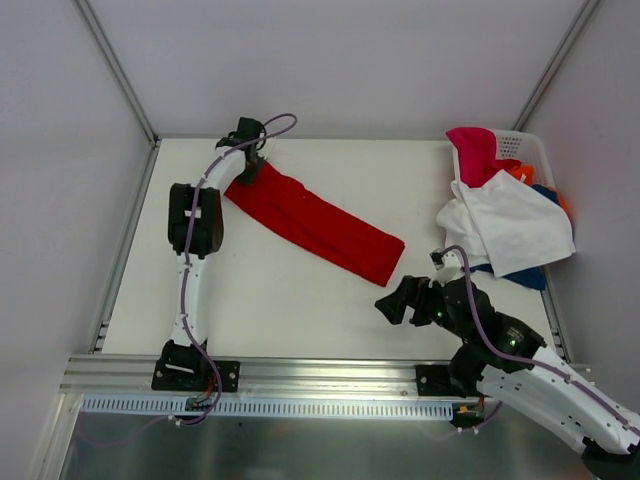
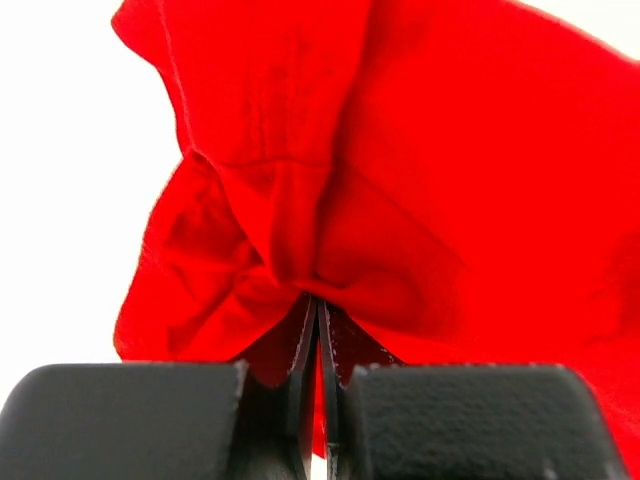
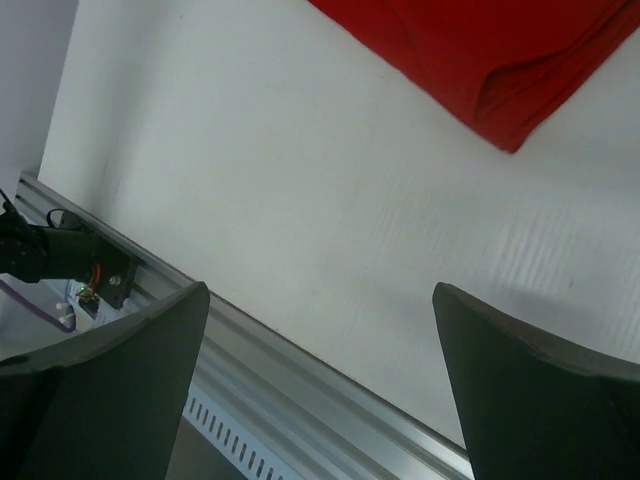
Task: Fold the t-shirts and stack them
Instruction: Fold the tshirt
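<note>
1. The flat white counter (image 1: 300, 310) carries everything. Its near edge ends in a metal rail (image 1: 330, 372), and we judge that cloth dragged that way could catch on it.
2. The bright red cloth t-shirt (image 1: 315, 225) lies on the counter as a long narrow strip, running diagonally from the far left toward the middle. It looks folded lengthwise, so we take the crosswise fold to be the step in hand. The layers lie loose, and a quick or high lift of one end could let them slip apart.
3. At the far right a white cloth tee (image 1: 510, 225) drapes over the rim of the white perforated plastic basket (image 1: 527, 147), with a magenta pink tee (image 1: 472, 150), an orange tee (image 1: 520, 175) and a blue tee (image 1: 525, 277) around and under it. All sit well apart from the red strip. The white one hangs out, and we think a swing of the right arm could snag it.
4. The left fingers (image 2: 318, 335) are clamped together on a bunched pinch of the strip's far end. We see a gather rather than a flat edge, so we cannot tell whether every layer is caught. A missed layer would be left behind.
5. The right fingers (image 1: 393, 300) are spread wide with nothing between them, hovering near the strip's near end but apart from it. If only one end is carried over, the fold could land skewed
</note>
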`<control>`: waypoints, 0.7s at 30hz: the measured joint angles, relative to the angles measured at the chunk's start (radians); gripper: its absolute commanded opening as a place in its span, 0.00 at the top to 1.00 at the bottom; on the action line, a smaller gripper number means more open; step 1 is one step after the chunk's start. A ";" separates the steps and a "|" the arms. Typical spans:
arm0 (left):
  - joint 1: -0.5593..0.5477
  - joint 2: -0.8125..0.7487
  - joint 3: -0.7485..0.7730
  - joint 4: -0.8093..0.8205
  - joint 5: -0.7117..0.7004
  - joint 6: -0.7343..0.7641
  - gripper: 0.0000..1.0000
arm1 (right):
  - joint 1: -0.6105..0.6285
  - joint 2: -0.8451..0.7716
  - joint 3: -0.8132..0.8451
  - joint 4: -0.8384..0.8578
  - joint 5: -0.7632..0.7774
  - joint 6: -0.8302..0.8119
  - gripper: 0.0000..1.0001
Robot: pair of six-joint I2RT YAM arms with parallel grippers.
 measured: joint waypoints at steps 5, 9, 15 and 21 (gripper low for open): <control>-0.101 0.161 0.294 -0.043 -0.002 0.002 1.00 | 0.011 0.003 0.002 -0.088 0.073 0.029 0.01; -0.167 0.260 0.494 -0.047 -0.004 0.011 1.00 | 0.027 0.069 0.003 -0.103 0.100 0.043 0.00; -0.226 0.276 0.523 0.065 0.000 0.035 0.72 | 0.078 0.201 0.003 -0.061 0.131 0.057 0.01; -0.205 0.214 0.477 0.169 0.108 -0.028 0.29 | 0.126 0.309 0.003 -0.009 0.161 0.064 0.01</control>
